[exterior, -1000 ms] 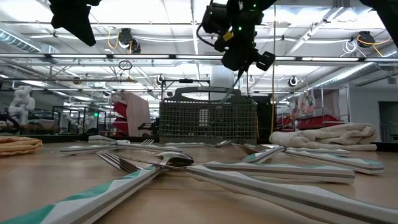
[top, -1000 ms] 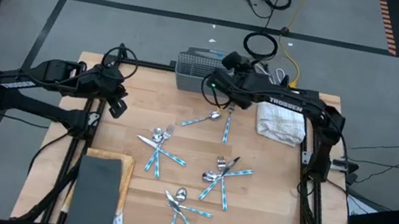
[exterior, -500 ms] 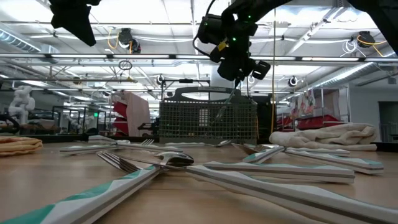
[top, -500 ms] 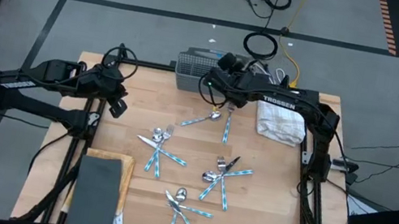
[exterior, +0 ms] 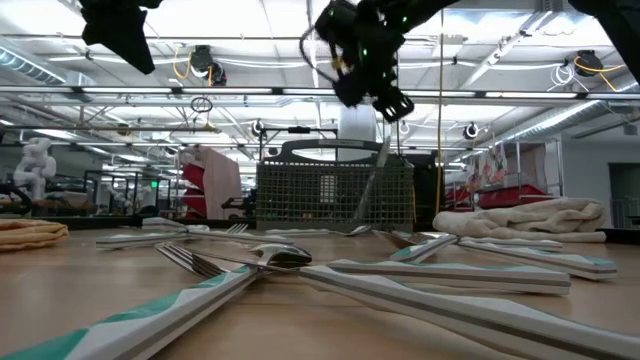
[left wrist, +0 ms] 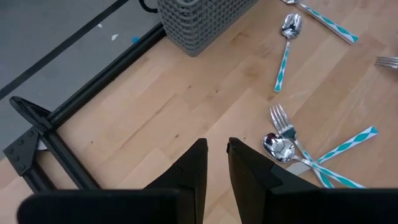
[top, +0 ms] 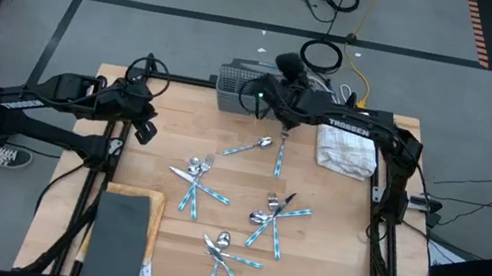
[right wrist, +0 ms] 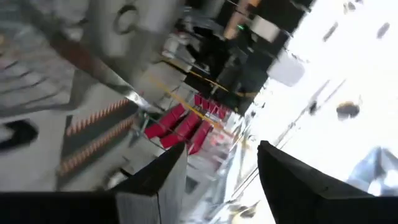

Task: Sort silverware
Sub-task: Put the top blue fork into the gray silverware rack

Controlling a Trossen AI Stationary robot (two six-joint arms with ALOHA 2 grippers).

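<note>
Reading "TROSSEN" in white letters on the right arm (top: 349, 128) is possible from the high view; no other writing can be made out.

Nearest the front edge of the counter (top: 325, 264) lies a dark grey mat (top: 119, 235) on a pale board at the left corner. The silverware (top: 229, 260) is scattered over the wooden top in loose crossed clusters: one at the front middle, one at centre left (top: 196, 182), one at centre right (top: 275, 214), and a spoon and another piece farther back (top: 265, 146). In the low view the closest forks and spoons (exterior: 262, 258) lie flat with their blue patterned handles pointing outward.

The left hand (left wrist: 216, 163) hovers above bare wood at the left side of the counter, its fingers nearly together with a narrow gap, grasping nothing. A fork and spoon (left wrist: 281, 138) lie crossed just beyond it.

A white folded towel (top: 345, 152) rests at the back right. At the back edge stands the grey wire-mesh basket (exterior: 335, 195), with one utensil (exterior: 372, 185) leaning upright inside it, its top above the rim.

The right hand (exterior: 368, 78) hangs in the air above the basket, fingers spread apart and released, holding nothing; its wrist view looks through the parted fingers (right wrist: 155, 186) at blurred room, with part of the basket and a metal utensil blurred at the upper left.
</note>
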